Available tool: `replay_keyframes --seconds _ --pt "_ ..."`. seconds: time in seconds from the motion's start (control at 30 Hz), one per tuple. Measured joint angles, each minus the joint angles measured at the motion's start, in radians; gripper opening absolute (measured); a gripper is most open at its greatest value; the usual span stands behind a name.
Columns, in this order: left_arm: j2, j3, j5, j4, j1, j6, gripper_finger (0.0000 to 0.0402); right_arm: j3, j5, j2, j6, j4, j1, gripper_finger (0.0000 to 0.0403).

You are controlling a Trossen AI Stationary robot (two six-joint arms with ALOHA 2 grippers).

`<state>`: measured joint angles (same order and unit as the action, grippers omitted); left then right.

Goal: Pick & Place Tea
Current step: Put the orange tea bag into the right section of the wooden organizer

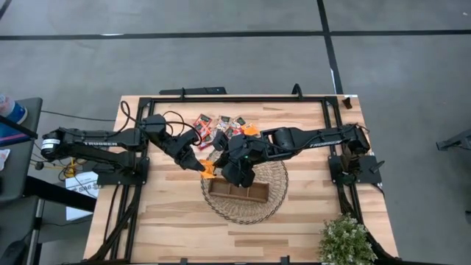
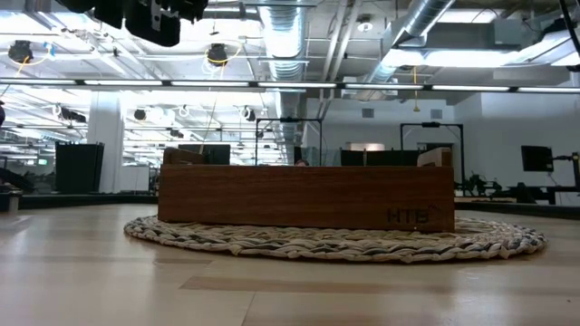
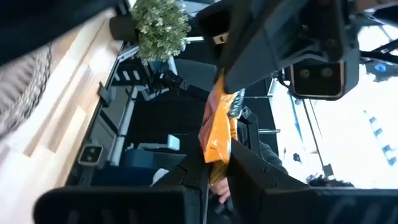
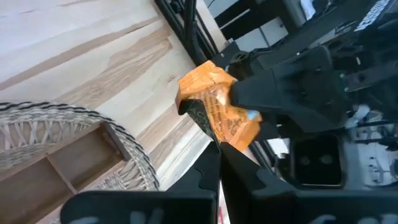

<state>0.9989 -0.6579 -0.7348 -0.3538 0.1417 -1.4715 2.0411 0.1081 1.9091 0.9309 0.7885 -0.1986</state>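
An orange tea sachet (image 1: 210, 171) hangs in the air between my two grippers, just left of the brown wooden tray (image 1: 237, 193), which sits on the round wicker basket (image 1: 274, 197). My left gripper (image 1: 200, 163) reaches in from the table's left and is shut on the sachet (image 3: 216, 140). My right gripper (image 1: 223, 168) slants down from the right and is shut on the same sachet (image 4: 214, 109). A pile of red, orange and pale tea sachets (image 1: 221, 129) lies flat on the table behind the grippers. My left gripper pinches one end of the orange sachet (image 3: 216, 155) between its two fingers, coming about level from the table's left. The sachet is crumpled and held clear of the table. My right gripper pinches the sachet's opposite end (image 4: 217, 138) at its fingertips, slanting down from the table's right. The sachet stands crumpled beyond its fingers, off the table, with the left gripper's fingers (image 4: 261, 87) clamped on its other side.
The tray's three compartments (image 1: 237, 193) lie open right beside and below the grippers. A potted plant (image 1: 344, 239) stands at the near right corner. A black frame (image 1: 235, 99) borders the table. Bare wood (image 1: 169, 221) lies near left of the basket.
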Motion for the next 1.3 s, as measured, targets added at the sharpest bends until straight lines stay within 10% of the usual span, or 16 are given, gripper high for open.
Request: replay_keyframes --seconds 0.6,0.97,1.3 --pt "-0.001 0.0 0.03 -0.095 0.023 0.322 0.0151 -0.001 -0.005 -0.05 -0.268 0.149 0.009 0.0" --pt "-0.001 0.0 0.218 -0.091 0.038 0.633 0.0151 -0.001 -0.351 -0.131 -0.844 0.418 0.072 0.0" --pt "-0.001 0.0 0.295 -0.09 0.038 0.785 0.0151 -0.016 -0.364 -0.082 -0.97 0.556 0.073 0.0"
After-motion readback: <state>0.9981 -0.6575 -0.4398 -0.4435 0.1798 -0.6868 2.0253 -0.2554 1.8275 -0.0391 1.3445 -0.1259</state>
